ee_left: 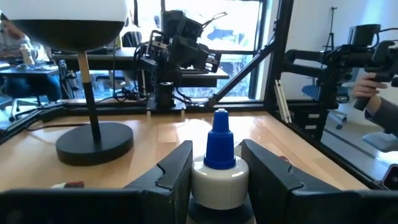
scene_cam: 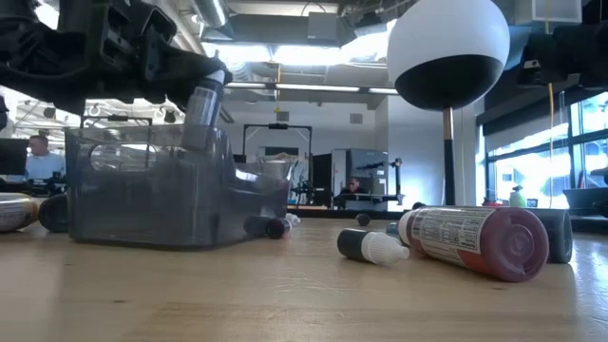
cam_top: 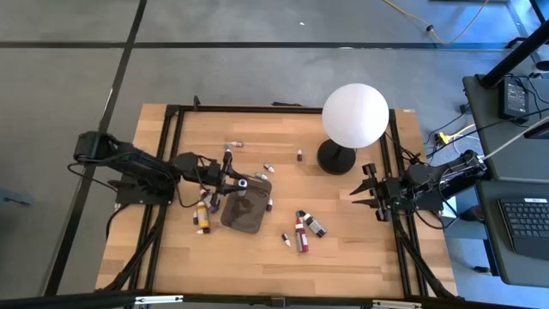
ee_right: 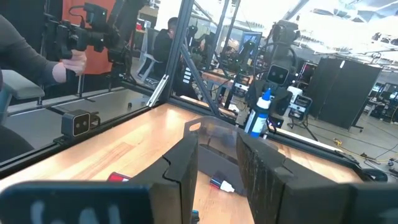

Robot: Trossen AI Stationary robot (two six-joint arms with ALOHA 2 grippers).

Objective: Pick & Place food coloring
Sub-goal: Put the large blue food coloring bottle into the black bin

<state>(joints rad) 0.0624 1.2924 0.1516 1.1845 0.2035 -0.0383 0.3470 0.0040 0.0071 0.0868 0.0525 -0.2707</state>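
Observation:
My left gripper reaches in from the table's left and is shut on a food coloring bottle with a white collar and a blue tip. In the high view it stands at the left edge of the dark grey tray. The low view shows the bottle over the translucent tray. Several more bottles lie on their sides around the tray, such as a red one and a yellow-red one. My right gripper waits open at the table's right edge. My left gripper pinches the bottle between its two fingers, at the white collar just below the blue tip. The fingers come roughly level from the table's left and lie across the bottle. The bottle is lifted clear, tip up and slightly tilted, its lower end at the tray's rim.
A big white globe lamp on a black base stands at the far right of the table. A large red bottle and a small dark one lie near the front. Black frame rails border the table's sides. People show in the room beyond.

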